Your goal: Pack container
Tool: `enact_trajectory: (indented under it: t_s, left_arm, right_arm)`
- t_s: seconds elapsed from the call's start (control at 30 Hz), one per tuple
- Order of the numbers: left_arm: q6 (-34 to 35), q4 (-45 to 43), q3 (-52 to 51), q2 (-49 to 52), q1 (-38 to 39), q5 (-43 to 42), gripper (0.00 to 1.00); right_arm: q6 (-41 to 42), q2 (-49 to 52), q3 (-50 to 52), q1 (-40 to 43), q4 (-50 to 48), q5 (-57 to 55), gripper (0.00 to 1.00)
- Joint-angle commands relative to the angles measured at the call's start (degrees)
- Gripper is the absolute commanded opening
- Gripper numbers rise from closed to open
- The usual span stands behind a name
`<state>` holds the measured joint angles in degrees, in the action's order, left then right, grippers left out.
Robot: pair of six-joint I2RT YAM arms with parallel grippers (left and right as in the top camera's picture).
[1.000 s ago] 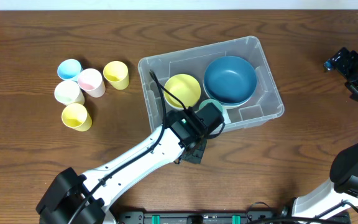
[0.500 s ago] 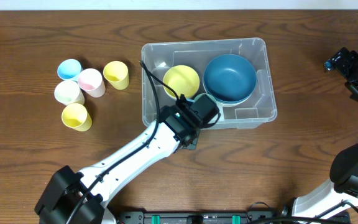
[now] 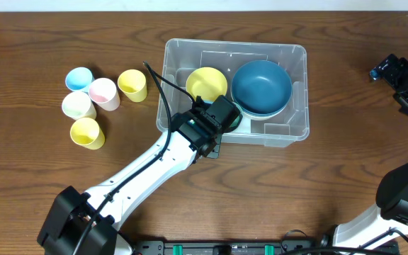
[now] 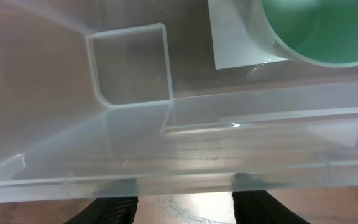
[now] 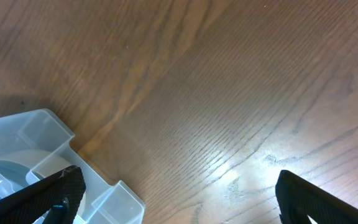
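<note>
The container [image 3: 297, 92] is a clear bin in the middle of the table. It holds a yellow bowl [image 3: 205, 83], a blue bowl [image 3: 262, 86] and a green bowl [image 3: 237, 119] that my left arm partly hides. My left gripper [image 3: 214, 126] is open and sits against the container's near wall. In the left wrist view the fingertips [image 4: 185, 210] are spread just short of the container's rim [image 4: 166, 177], with the green bowl [image 4: 316, 31] and a white label [image 4: 238, 37] inside. My right gripper [image 3: 407, 86] is open and empty at the far right edge.
Several cups stand left of the container: blue [image 3: 78, 78], pink [image 3: 103, 92], yellow [image 3: 132, 84], cream [image 3: 78, 105] and a second yellow [image 3: 87, 132]. The right wrist view shows wood table and a container corner [image 5: 48, 134] between its open fingers [image 5: 179, 183].
The container has turned clockwise, squared up to the table and shifted back and left. My left gripper moved with it along its near wall. The right arm has not moved.
</note>
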<state>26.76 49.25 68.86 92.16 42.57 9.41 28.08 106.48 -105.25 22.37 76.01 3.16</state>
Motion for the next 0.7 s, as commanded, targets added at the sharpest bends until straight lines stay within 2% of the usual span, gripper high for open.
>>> enact_trajectory:
  t_s: [0.0, 0.2, 0.27, 0.4, 0.53, 0.67]
  left_arm:
    - [-0.8, 1.8, 0.0, -0.3, -0.2, -2.2, 0.5]
    - [-0.8, 6.7, 4.1, -6.6, -0.2, -2.7, 0.51]
    - [-1.0, 6.8, 5.0, -9.8, -0.4, -2.4, 0.55]
    - [-1.0, 6.8, 5.6, -15.3, -1.5, 4.6, 0.61]
    - [-1.2, 6.6, 5.6, -17.3, -6.1, 13.0, 0.62]
    - [-3.2, 3.3, 5.6, -15.9, -13.6, 14.7, 0.62]
  right_arm:
    - [0.6, -0.4, 0.1, 0.1, 0.0, -0.1, 0.99]
    - [0.6, -0.4, 0.1, 0.2, 0.0, -0.1, 0.99]
    - [0.6, -0.4, 0.1, 0.1, 0.0, -0.1, 0.99]
    - [0.6, -0.4, 0.1, 0.1, 0.0, -0.1, 0.99]
    - [0.6, -0.4, 0.1, 0.1, 0.0, -0.1, 0.99]
    - [0.6, -0.4, 0.1, 0.1, 0.0, -0.1, 0.99]
